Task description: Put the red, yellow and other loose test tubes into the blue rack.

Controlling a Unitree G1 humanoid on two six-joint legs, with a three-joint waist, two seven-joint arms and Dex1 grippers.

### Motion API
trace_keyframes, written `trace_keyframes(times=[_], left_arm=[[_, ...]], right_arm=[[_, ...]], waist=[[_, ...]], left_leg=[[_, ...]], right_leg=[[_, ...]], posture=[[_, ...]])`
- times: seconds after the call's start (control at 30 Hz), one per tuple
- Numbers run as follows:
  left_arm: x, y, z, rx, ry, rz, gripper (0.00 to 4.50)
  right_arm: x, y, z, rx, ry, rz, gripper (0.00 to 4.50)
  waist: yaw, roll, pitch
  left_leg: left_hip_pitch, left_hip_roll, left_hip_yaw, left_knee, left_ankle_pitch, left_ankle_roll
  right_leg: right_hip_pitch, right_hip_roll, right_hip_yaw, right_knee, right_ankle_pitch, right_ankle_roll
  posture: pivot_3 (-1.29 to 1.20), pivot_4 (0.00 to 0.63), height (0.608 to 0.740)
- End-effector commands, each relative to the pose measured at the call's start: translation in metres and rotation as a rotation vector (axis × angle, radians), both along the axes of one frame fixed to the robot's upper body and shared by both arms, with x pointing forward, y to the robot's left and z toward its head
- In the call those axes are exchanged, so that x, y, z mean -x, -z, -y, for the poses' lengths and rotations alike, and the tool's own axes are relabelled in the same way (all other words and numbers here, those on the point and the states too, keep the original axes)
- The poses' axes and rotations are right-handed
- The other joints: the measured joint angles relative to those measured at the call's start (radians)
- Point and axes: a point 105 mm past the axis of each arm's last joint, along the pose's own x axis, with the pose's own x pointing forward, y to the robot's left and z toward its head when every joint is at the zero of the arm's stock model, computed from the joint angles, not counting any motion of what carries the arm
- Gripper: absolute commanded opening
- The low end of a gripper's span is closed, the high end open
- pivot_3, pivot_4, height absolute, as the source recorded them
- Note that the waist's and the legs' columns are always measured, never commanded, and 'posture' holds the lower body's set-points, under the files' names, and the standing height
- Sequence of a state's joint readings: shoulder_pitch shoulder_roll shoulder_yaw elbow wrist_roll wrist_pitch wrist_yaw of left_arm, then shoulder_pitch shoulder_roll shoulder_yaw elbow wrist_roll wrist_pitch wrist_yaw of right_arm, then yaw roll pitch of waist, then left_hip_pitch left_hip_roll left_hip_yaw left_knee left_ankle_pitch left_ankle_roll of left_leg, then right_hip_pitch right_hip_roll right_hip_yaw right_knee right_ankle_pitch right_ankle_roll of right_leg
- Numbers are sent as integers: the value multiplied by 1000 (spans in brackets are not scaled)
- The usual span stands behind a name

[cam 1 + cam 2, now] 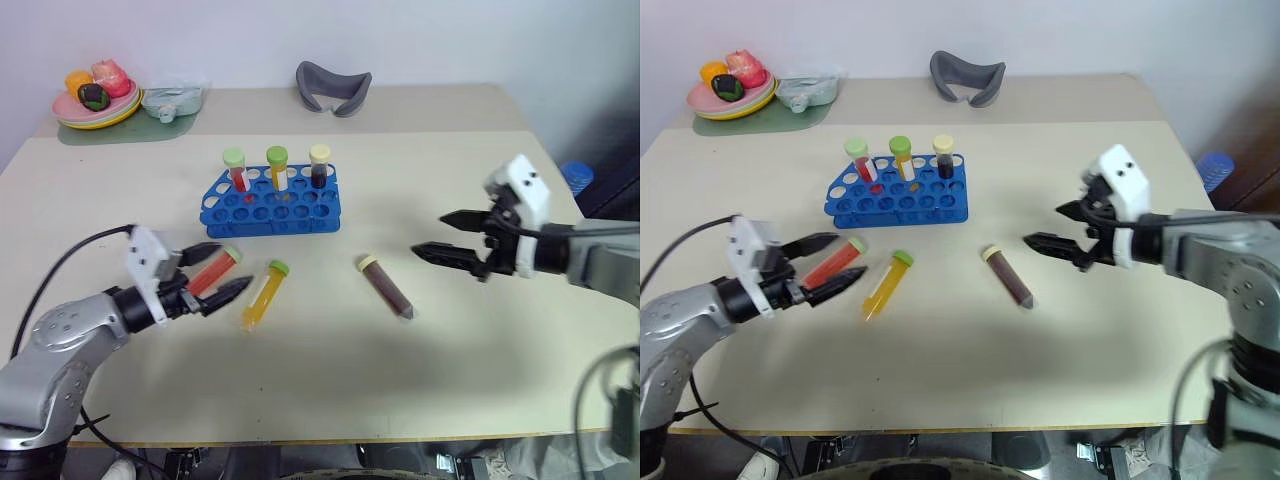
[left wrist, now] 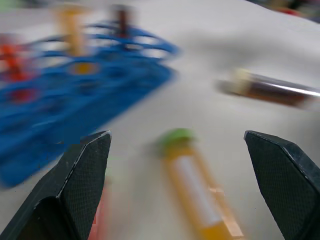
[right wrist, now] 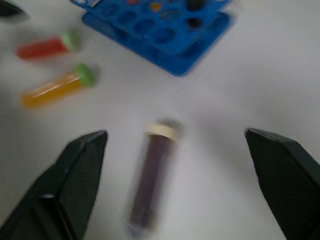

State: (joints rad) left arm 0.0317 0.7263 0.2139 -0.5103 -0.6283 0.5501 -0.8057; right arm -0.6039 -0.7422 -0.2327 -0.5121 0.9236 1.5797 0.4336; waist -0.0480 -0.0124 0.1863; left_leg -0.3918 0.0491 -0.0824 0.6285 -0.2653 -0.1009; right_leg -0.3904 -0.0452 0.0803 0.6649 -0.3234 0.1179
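Desk (image 1: 330, 380), beige, against a white wall: blue rack (image 1: 268, 205) sits mid-desk w/ three tubes upright; red tube (image 1: 214, 269), yellow tube (image 1: 264, 295), dark tube (image 1: 386, 286) lie loose nearer front edge. Left gripper (image 1: 226, 270) spread above the desk near red tube, empty; right gripper (image 1: 436, 235) spread, empty.
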Motion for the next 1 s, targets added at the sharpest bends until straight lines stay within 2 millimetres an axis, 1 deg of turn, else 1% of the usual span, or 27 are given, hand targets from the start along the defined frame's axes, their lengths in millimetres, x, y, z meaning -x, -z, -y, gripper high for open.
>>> trace_keyframes(times=[0.03,0.07,0.13,0.2,0.33,0.43,0.57,0.7,0.8,1.0], left_arm=[[-1,2,6,-26,42,30,4373],[-1,3,8,-25,50,30,4373],[-1,6,10,-24,56,31,4373],[-1,9,11,-28,59,30,4373],[3,17,10,-48,64,27,4373],[5,20,10,-53,69,28,4373],[8,20,14,-44,83,38,4373],[10,21,16,-39,81,45,4373],[12,22,16,-34,73,47,4373],[14,25,15,-32,64,46,4373]], right_arm=[[-5,15,-7,124,71,-9,4466],[-6,18,-12,160,75,2,4466],[-8,22,-22,174,80,-4,4466],[-9,24,-28,184,88,-25,4466],[-10,28,-36,203,113,-95,4466],[-8,33,-41,220,178,-180,4466],[-13,40,-47,305,204,-193,4466],[-17,48,-49,356,223,-209,4466],[-22,58,-44,379,278,-238,4466],[-24,65,-44,381,311,-268,4466]], waist=[[5,0,0],[8,0,0],[7,0,0],[4,0,0],[2,1,0],[2,1,0],[-1,1,0],[2,1,0],[3,1,0],[2,1,0]], left_leg=[[-1,0,0,0,0,0],[-3,0,0,0,0,1],[-9,0,0,1,0,1],[-13,0,0,3,0,0],[-13,0,0,3,0,1],[-14,0,0,3,0,1],[-15,0,-1,4,0,1],[-15,0,-1,4,0,1],[-15,0,-1,4,0,1],[-15,0,-1,3,0,1]], right_leg=[[-1,0,0,0,0,0],[-3,-1,0,0,0,0],[-8,-1,0,0,0,0],[-11,-1,-1,1,0,1],[-11,-1,-1,2,0,0],[-13,-1,-1,2,0,0],[-13,-1,-1,3,0,0],[-14,-1,-1,3,0,0],[-14,-1,-1,3,0,0],[-15,-1,-1,3,0,0]], posture=[[0,150,740],[0,150,740],[0,150,740],[0,150,740],[0,150,740],[0,150,740],[0,150,740],[0,150,740],[0,150,740],[0,150,740]])
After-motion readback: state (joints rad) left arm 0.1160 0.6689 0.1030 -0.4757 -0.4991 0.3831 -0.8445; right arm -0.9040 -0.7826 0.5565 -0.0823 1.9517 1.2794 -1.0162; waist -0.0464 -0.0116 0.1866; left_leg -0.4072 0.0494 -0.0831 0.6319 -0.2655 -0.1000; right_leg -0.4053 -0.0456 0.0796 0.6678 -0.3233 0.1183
